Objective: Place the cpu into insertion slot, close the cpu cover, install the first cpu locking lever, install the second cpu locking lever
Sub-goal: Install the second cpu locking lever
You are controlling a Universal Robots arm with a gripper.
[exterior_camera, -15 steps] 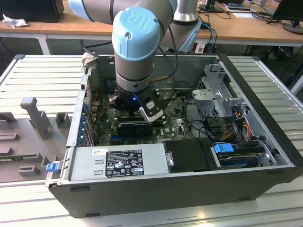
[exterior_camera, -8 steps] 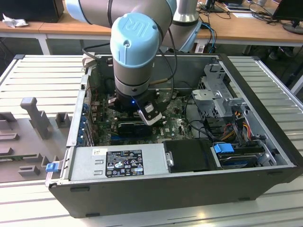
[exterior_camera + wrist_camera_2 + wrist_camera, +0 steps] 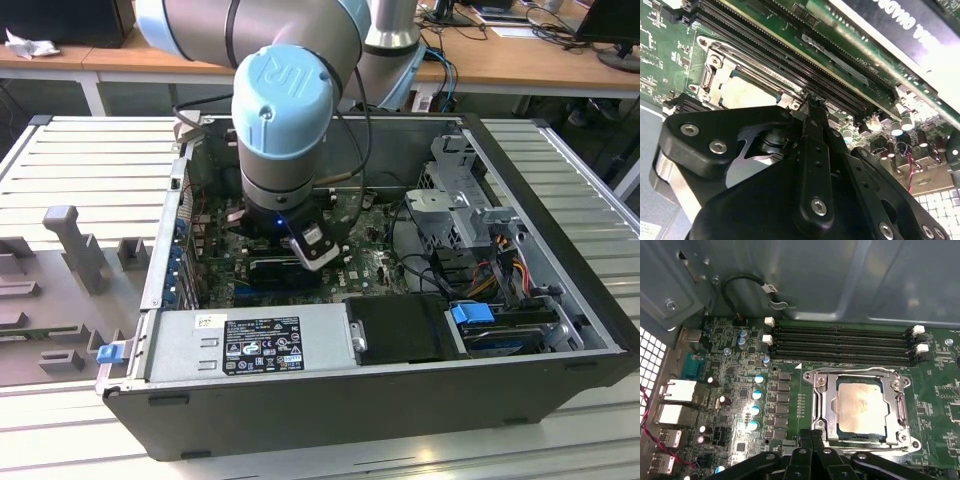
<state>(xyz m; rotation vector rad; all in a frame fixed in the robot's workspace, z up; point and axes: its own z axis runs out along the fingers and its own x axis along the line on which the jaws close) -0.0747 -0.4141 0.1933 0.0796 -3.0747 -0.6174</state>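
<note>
Fingers (image 3: 812,440) of the gripper (image 3: 812,436) look pressed together from where I sit, their tips meeting with no gap and nothing between them that I can make out. In the first wrist view those tips come down at the near edge of the insertion slot (image 3: 821,412), right at its silvery rim; whether they touch the metal I cannot tell. The cpu (image 3: 860,408) already lies seated in the slot, its pale top showing through the window of the cpu cover (image 3: 900,407), which lies down flat around it. In the second wrist view I see the same cpu (image 3: 747,92) just beyond the black finger links, with the long memory slots (image 3: 790,55) running beside the socket. In the exterior view the arm (image 3: 285,110) reaches down into the open computer case (image 3: 560,200), gripper low over the green board (image 3: 375,265).
</note>
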